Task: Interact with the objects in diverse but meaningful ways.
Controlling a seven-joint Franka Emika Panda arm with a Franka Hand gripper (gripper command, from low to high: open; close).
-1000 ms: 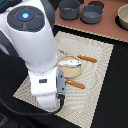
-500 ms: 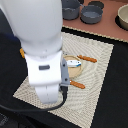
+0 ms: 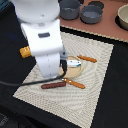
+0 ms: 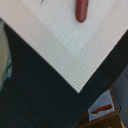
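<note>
Only exterior shows fish (image 3: 74,63); sausage (image 3: 53,85) (image 4: 81,10) in both.

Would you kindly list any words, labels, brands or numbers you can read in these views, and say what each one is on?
No text can be read in either view.
Cardboard box in the wrist view: a white label with a red mark, too blurred to tell whether it is lettering.
Robot arm in the exterior view: white housing with a dark slot, no readable marking.
Woven placemat, sausage and grey bowls: no lettering visible.
</note>
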